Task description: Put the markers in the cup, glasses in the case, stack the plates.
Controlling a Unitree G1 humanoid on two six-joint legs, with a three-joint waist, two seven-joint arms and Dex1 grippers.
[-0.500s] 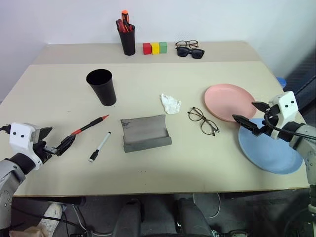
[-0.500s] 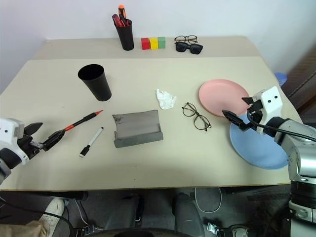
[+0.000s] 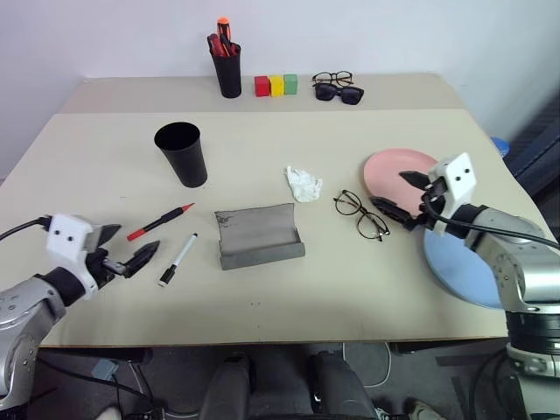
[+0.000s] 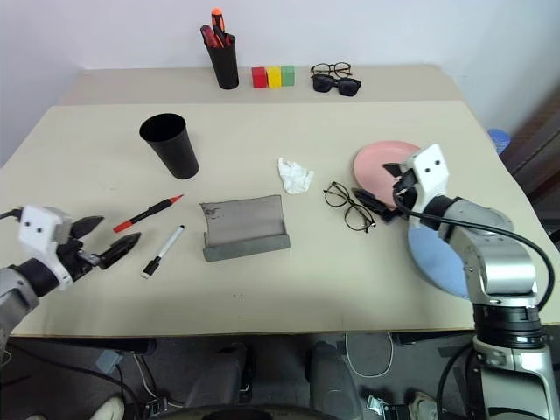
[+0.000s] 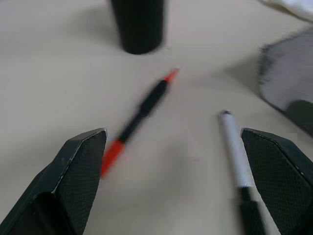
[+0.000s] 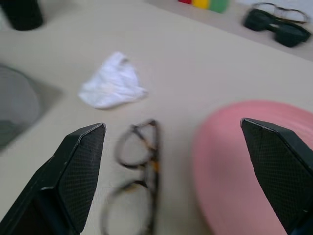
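1. On the table (image 3: pixel 262 324): red marker (image 3: pixel 160 221) and white marker (image 3: pixel 178 259) lying side by side, short of the black cup (image 3: pixel 182 154), both still outside it.
2. Left gripper (image 3: pixel 129 256), fingers spread wide and empty, levelled just left and short of the two markers.
3. Right gripper (image 3: pixel 395 198), likewise wide open and empty, poised over the pink plate (image 3: pixel 389 166) rim, just beside the glasses (image 3: pixel 360 214).
4. Grey case (image 3: pixel 259 236) open between markers and glasses; blue plate (image 3: pixel 459 267) partly hidden under the right arm.
5. Best handled, judged from this layout: one marker centred between the fingers, closed mid-barrel; glasses approached at the bridge, clear of the lenses and plate rim.
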